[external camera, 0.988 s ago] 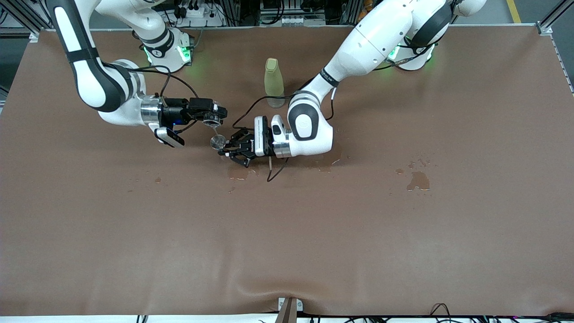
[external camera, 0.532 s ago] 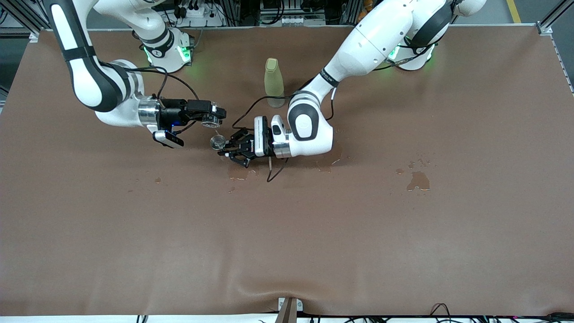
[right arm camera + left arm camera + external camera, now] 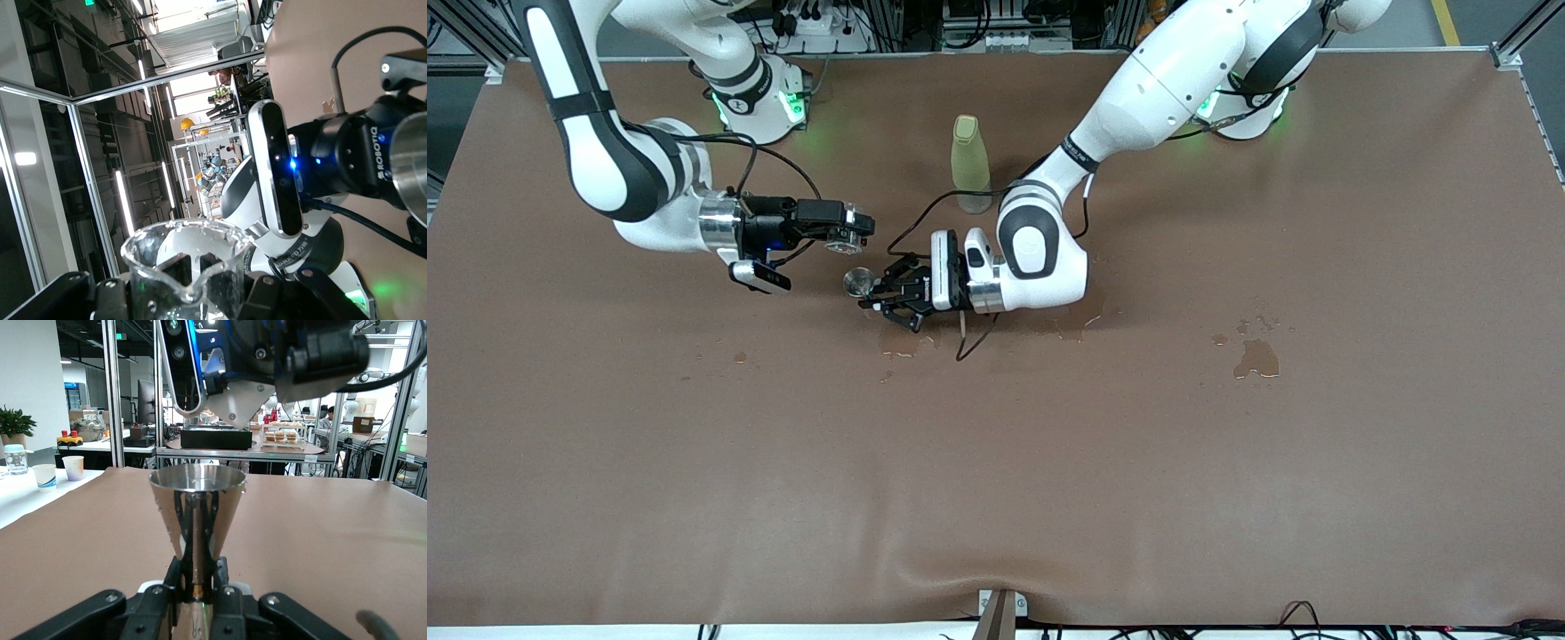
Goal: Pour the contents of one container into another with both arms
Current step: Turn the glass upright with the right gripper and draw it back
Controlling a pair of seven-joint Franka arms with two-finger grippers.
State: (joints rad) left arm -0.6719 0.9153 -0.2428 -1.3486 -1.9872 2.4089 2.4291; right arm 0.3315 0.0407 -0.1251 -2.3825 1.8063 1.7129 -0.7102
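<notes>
My left gripper (image 3: pixel 878 290) reaches in low over the middle of the table and is shut on a shiny metal cone-shaped cup (image 3: pixel 858 283). In the left wrist view the cup (image 3: pixel 197 497) stands upright, pinched at its narrow waist by the left gripper (image 3: pixel 198 581). My right gripper (image 3: pixel 852 228) hangs just above and beside the cup, shut on a clear glass beaker (image 3: pixel 843 238). In the right wrist view the beaker (image 3: pixel 190 263), its spout rim showing, sits in the right gripper (image 3: pixel 203 275), and the metal cup's rim (image 3: pixel 412 179) shows at the edge.
A pale green bottle (image 3: pixel 970 162) stands upright on the brown table cover, farther from the front camera than both grippers. Wet patches lie under the left gripper (image 3: pixel 898 342) and toward the left arm's end (image 3: pixel 1256 357). A black cable (image 3: pixel 971 336) loops down by the left wrist.
A thin thread between beaker and cup, seen a second ago, is gone. The right gripper has drawn the beaker slightly up and back from the cup. The left arm has stayed still.
</notes>
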